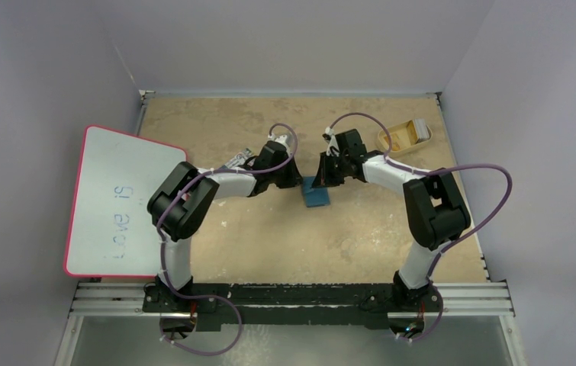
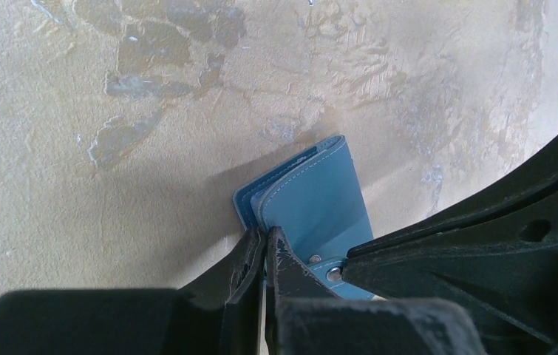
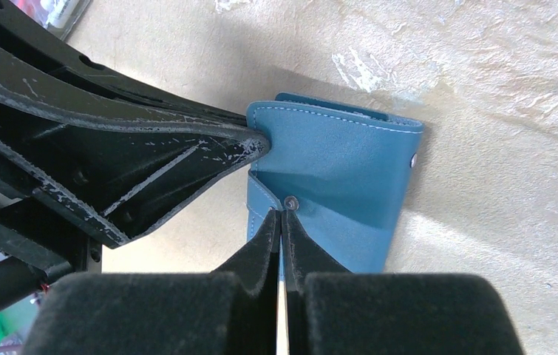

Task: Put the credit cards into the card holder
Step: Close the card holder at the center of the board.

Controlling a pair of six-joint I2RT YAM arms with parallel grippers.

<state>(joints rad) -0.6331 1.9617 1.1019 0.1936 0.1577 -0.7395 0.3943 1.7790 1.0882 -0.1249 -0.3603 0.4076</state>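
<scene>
The card holder [image 1: 317, 198] is a teal-blue wallet lying mid-table between both arms. My left gripper [image 2: 266, 235] is shut on the edge of one of its covers [image 2: 320, 200]. My right gripper [image 3: 283, 216] is shut on the wallet's snap strap, with the wallet [image 3: 342, 170] just beyond its tips. In the right wrist view the left gripper's fingers [image 3: 187, 155] reach in from the left and pinch the wallet's near corner. The credit cards [image 1: 400, 137] show only as small orange-yellow and whitish pieces inside the tan tray at the back right, away from both grippers.
A shallow tan tray [image 1: 384, 142] sits at the back right. A white board with a pink rim [image 1: 117, 202] overhangs the table's left side. A flat pack [image 1: 237, 160] lies behind the left forearm. Grey walls close in the table.
</scene>
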